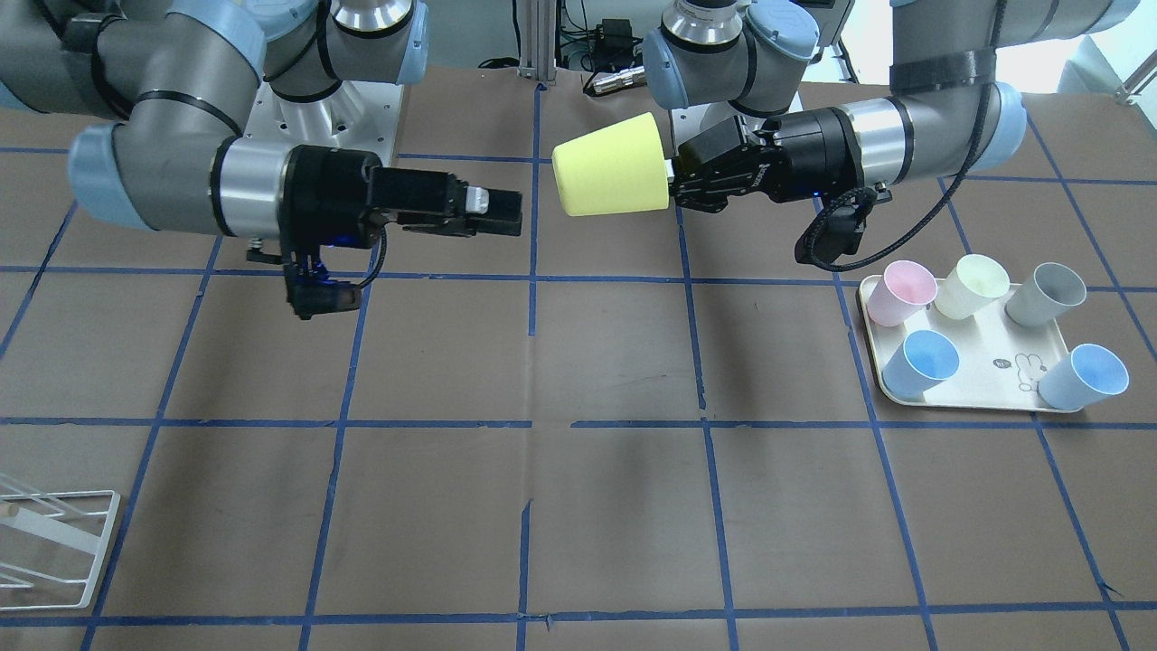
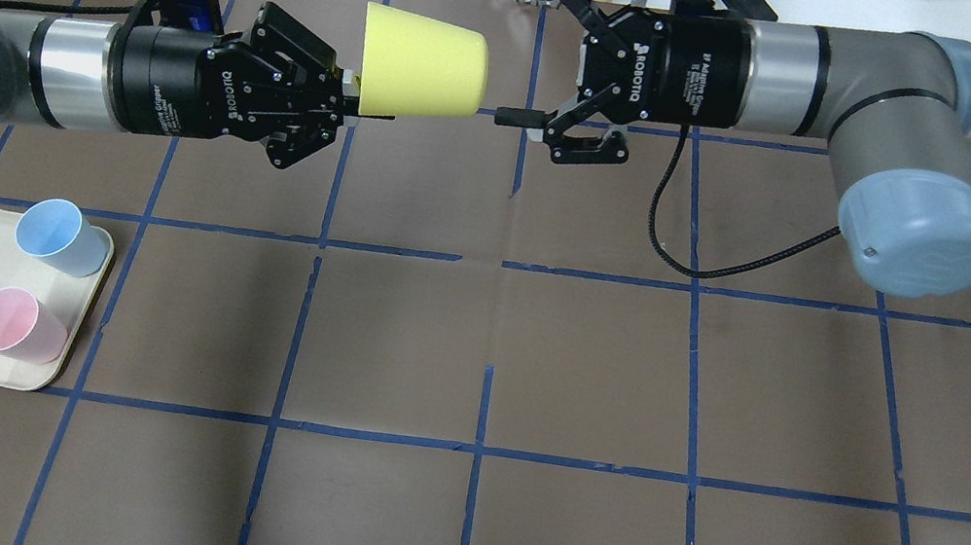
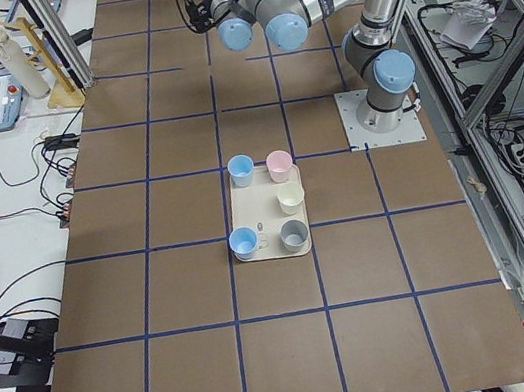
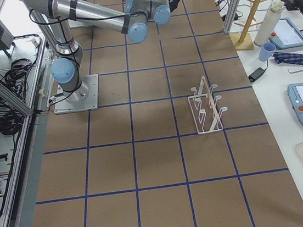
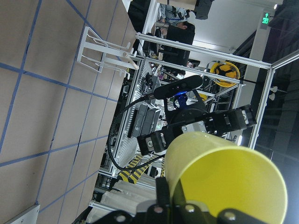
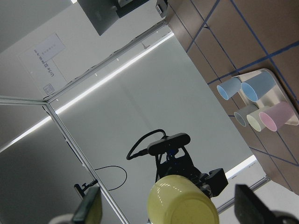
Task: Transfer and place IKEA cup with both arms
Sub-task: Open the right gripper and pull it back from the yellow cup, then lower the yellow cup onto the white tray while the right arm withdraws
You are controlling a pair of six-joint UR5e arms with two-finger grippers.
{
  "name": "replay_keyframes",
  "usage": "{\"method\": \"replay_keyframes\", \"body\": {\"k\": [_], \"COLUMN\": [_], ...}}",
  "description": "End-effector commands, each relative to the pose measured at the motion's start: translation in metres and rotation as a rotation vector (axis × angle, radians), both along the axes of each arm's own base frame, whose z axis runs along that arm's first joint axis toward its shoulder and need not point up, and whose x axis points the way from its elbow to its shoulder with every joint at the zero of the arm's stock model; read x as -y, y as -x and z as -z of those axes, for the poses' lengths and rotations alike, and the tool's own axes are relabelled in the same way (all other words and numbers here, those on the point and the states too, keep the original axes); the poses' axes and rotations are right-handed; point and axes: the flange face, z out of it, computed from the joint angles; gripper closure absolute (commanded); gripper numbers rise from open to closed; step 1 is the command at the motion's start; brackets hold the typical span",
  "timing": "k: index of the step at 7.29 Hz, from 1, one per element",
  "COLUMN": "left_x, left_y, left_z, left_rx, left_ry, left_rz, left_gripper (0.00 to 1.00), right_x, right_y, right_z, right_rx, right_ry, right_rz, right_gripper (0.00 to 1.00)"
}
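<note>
- Overhead exterior view: a shallow cream rectangular tray [image 2: 63, 368] sits on the brown table marked with a blue tape grid [image 2: 588, 369], on the robot's left side.
- On the tray stand pastel plastic tumblers: two light blue cups [image 1: 922, 362] [image 1: 1085, 378], a pink cup [image 1: 904, 291], a pale cream-yellow cup [image 1: 972, 285] and a grey cup [image 1: 1047, 294], all upright.
- The bright yellow tapered plastic IKEA cup [image 2: 421, 66] is off the tray. It hangs in the air above the table, well apart from the tray and over towards the table's middle.
- The cup lies on its side, with its wide mouth facing back towards the tray side and its narrow base pointing away from the tray.
- The left gripper [image 2: 350, 92], black and two-fingered, is closed onto the cup's rim and carries it. It reaches in from the tray side.
- The right gripper [image 2: 522, 54] is on the far side of the cup from the tray. Its jaws are spread wide and hold nothing.
- In the right wrist view, the cup's round base shows between the two blurred fingers [image 6: 89, 210].
- The right gripper's tips are just beside the cup's base; a gap shows in the front-facing view.
- A white wire rack [image 1: 54, 542] stands at the table's end opposite the tray.
</note>
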Motion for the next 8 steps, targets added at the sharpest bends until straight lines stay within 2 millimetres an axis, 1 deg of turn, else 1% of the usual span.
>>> {"method": "replay_keyframes", "body": {"k": [1,2,3,4,5,6,7,8], "left_x": [-0.001,0.003,0.010,0.011,0.011,0.014,0.013,0.013], "left_y": [-0.002,-0.005,-0.014,-0.028,-0.051,-0.085,-0.130,-0.178], "left_z": [0.004,0.003,0.006,0.014,0.020,0.022,0.017,0.002], "left_rx": [0.035,0.119,0.271,0.507,0.733,0.927,1.099,1.229], "left_ry": [-0.013,-0.025,-0.052,-0.052,-0.037,-0.032,-0.035,0.039], "left_rz": [0.035,0.085,0.124,0.174,0.230,0.233,0.226,0.297], "left_gripper": [1.00,1.00,1.00,1.00,1.00,1.00,1.00,1.00], "right_x": [0.005,0.006,0.008,0.000,-0.018,-0.030,-0.043,-0.057], "right_y": [0.030,0.037,0.039,0.041,0.044,0.046,0.038,0.026], "right_z": [-0.003,-0.008,-0.016,-0.026,-0.036,-0.034,-0.045,-0.046], "right_rx": [-0.061,-0.174,-0.235,-0.372,-0.552,-0.707,-0.814,-1.006], "right_ry": [-0.020,-0.041,-0.089,-0.118,-0.101,-0.103,-0.074,-0.050], "right_rz": [0.047,0.048,0.057,0.066,0.074,0.065,0.053,0.019], "right_gripper": [0.00,0.00,0.00,0.00,0.00,0.00,0.00,0.00]}}
